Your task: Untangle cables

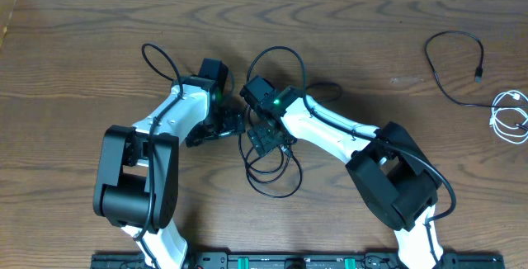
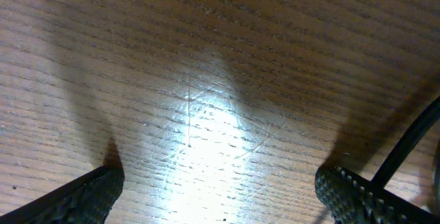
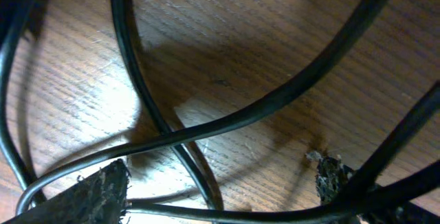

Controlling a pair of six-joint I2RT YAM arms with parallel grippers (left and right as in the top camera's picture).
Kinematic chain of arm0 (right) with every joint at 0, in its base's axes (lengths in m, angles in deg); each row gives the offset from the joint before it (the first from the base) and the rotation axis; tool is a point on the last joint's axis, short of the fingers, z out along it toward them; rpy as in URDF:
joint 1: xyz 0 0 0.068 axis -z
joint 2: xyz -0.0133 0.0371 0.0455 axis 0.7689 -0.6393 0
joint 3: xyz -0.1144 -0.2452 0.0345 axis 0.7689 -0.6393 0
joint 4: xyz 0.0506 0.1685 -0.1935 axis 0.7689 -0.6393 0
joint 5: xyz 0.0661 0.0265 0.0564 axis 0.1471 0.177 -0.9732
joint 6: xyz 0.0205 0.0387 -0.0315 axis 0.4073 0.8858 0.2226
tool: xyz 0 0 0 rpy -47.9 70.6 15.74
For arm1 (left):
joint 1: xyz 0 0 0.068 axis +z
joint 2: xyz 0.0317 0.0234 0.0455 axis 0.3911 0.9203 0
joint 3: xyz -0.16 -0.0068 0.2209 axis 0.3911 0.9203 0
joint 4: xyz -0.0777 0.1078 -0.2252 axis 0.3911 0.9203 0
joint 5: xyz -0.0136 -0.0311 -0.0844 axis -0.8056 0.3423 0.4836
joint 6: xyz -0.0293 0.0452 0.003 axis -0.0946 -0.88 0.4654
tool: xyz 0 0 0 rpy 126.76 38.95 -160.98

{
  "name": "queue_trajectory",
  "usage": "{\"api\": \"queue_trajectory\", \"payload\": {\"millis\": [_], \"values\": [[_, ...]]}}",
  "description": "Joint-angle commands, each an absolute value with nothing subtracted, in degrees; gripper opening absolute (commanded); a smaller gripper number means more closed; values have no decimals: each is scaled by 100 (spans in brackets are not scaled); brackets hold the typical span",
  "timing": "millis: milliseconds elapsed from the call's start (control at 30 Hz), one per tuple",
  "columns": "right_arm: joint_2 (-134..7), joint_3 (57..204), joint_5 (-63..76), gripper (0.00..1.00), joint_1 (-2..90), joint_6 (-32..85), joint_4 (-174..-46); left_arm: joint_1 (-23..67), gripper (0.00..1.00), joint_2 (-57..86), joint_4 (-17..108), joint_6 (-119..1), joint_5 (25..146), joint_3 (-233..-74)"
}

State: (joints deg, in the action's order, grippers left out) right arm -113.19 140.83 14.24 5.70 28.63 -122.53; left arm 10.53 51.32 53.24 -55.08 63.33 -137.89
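Observation:
A tangle of black cables (image 1: 276, 178) lies in loops on the wooden table, just in front of where the two arms meet. My right gripper (image 1: 266, 139) is low over it and open. In the right wrist view its fingertips (image 3: 96, 193) stand apart, and several black cable strands (image 3: 275, 100) cross the gap between them, one running low across it. My left gripper (image 1: 221, 129) is just left of the tangle and wide open. Bare wood lies between its fingertips (image 2: 347, 189), and one black cable (image 2: 411, 145) passes its right finger.
A separate black cable (image 1: 455, 58) with a plug end curves at the far right of the table. A coiled white cable (image 1: 511, 117) lies beside it at the right edge. Thick black wires loop over both arms' wrists (image 1: 161, 61).

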Motion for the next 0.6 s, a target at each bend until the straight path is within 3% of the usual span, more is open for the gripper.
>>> {"api": "queue_trajectory", "payload": {"millis": [0, 300, 367, 567], "values": [[-11539, 13884, 1518, 82, 522, 2852, -12279, 966, 98, 5702, 5250, -5543, 7223, -13372], [-11539, 13513, 2322, 74, 531, 2852, -12282, 966, 98, 5702, 5250, -5543, 7223, -13372], [-11539, 13482, 2335, 67, 533, 2852, -12286, 966, 98, 5702, 5250, -5543, 7223, -13372], [-11539, 13484, 2331, 33, 533, 2849, -12338, 966, 98, 5702, 5247, -5543, 7223, -13372]]}}
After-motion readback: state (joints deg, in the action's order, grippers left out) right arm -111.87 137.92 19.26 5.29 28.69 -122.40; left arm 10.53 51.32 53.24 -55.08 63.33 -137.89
